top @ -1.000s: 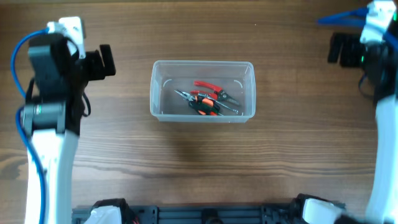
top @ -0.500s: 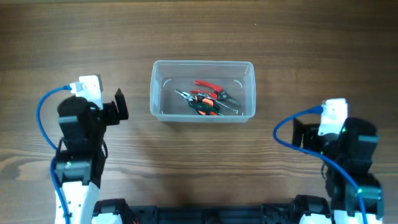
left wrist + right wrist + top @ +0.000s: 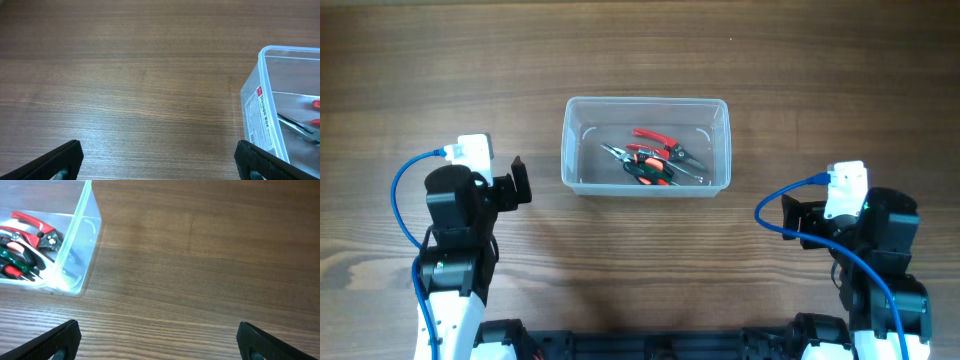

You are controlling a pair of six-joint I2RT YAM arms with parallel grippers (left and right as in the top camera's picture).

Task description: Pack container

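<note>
The container (image 3: 646, 100) sits upper centre of the overhead frame on the tabletop (image 3: 640, 280), hand tools (image 3: 650, 160) heaped inside, so packing looks done, which likely explains why the left end effector (image 3: 160, 160) and right end effector (image 3: 160, 340) are parked low, spread and empty.

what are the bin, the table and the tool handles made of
Container: seemingly clear, glossy plastic; the tools show through its walls. Table: matte brown wood or wood-look laminate, judging by the grain lines; which, I cannot tell. Tool handles: red and orange grips, probably plastic or rubber coating.
</note>
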